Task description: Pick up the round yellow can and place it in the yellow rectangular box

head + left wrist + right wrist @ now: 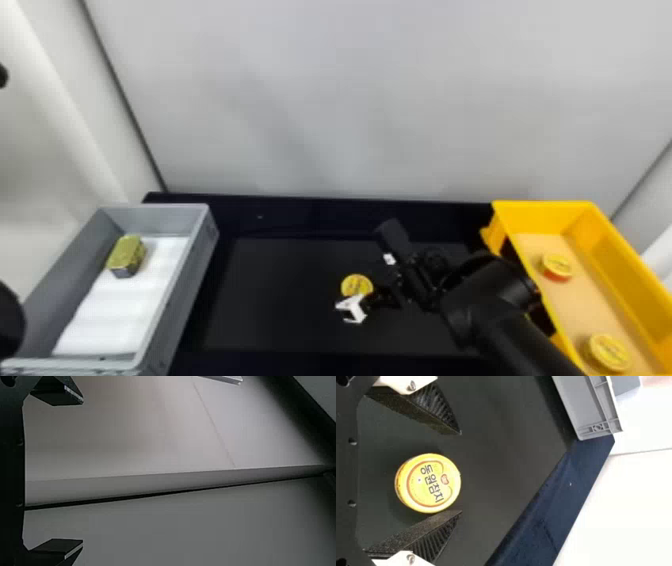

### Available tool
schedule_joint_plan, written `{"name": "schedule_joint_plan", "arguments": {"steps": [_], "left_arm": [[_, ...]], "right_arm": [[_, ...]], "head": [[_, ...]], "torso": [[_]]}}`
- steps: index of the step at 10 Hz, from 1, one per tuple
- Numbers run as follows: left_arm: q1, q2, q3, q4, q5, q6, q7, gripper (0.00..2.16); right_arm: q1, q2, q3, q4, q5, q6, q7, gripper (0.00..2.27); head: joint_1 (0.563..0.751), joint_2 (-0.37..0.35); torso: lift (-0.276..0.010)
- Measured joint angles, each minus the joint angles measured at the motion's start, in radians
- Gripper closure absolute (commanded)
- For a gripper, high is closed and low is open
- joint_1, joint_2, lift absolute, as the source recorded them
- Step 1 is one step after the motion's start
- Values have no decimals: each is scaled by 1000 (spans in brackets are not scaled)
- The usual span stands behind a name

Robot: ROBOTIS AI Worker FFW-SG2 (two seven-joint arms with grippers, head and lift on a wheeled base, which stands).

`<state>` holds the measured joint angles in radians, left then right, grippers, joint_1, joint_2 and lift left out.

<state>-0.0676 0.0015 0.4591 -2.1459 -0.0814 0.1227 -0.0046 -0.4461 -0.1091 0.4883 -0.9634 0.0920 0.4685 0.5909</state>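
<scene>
Jaws of the black right gripper [372,272] stood apart, one to either side of the round yellow can [356,284], which lay flat on the black tabletop [280,310]. The can was closer to one jaw than to the other; whether they touched could not be told. On the robot's right stood the yellow rectangular plastic box [545,215], with two more round yellow cans on its pale bottom, one [557,265] farther off and one [609,351] nearer. On the left was a grey plastic crate [150,217] lined with white padding [117,310], and on that padding sat a blocky, gold-topped tin [126,252]. The left gripper [83,471] had its jaws wide apart with nothing between them. Behind the tabletop rose a plain, light grey wall [325,100].
</scene>
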Motion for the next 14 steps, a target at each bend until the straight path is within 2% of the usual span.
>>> {"name": "schedule_joint_plan", "arguments": {"steps": [4,6,10,12,14], "left_arm": [[2,0,8,-4,0,-3,0,30],[2,0,10,-6,0,-3,0,30],[2,0,13,-10,0,-3,0,30],[2,0,14,-11,0,-3,0,30],[2,0,16,-11,0,-3,0,30]], "right_arm": [[11,-4,-6,-23,13,19,-2,412],[13,-5,-10,-28,17,30,-5,144],[19,-11,-13,-47,32,63,9,171],[23,-15,-11,-57,34,69,9,486],[27,-16,-12,-64,35,73,2,593]], "head": [[684,14],[684,14],[684,14],[684,14],[684,14]], "torso": [[-55],[-55],[-55],[-55],[-55]]}}
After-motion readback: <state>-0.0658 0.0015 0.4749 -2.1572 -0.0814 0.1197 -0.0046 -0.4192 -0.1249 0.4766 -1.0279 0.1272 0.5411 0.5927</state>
